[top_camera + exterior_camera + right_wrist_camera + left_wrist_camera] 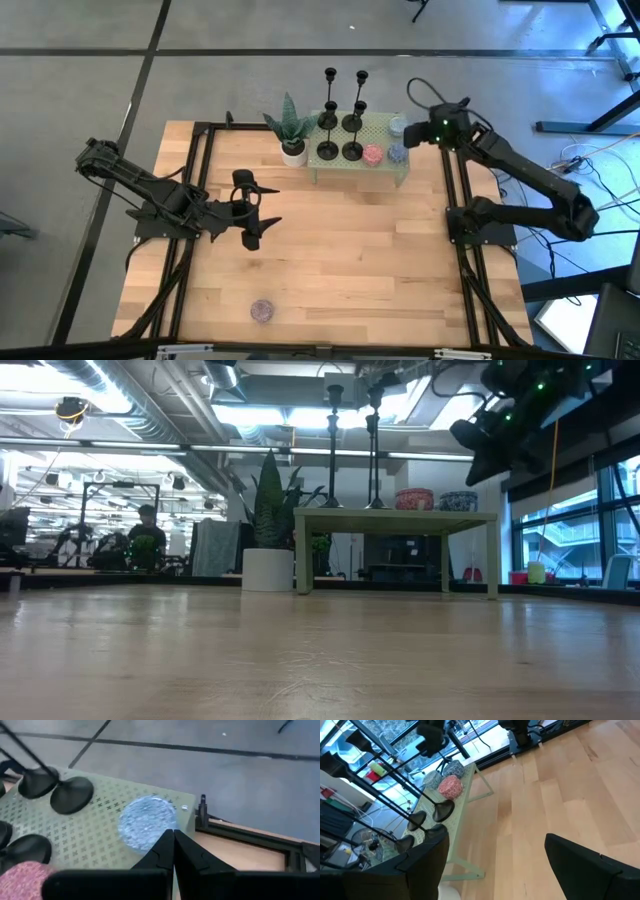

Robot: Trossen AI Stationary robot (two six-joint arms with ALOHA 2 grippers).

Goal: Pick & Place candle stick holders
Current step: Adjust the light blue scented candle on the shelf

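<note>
- My right gripper (418, 137) hangs over the far-right corner of the green perforated stand (385, 172), jaws pressed together, gripping nothing, above a pale blue candle (146, 822).
- All four candle stick holders (340, 128) stand upright in a two-by-two cluster on the stand's left half.
- My left gripper (262, 209) hangs high over table centre-left, jaws spread, empty.
- Potted plant (290, 130) stands just left of the stand.

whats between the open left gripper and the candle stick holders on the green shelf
In the high view, only bare wood lies between the left gripper and the candle stick holders; the potted plant stands just beside that line.
</note>
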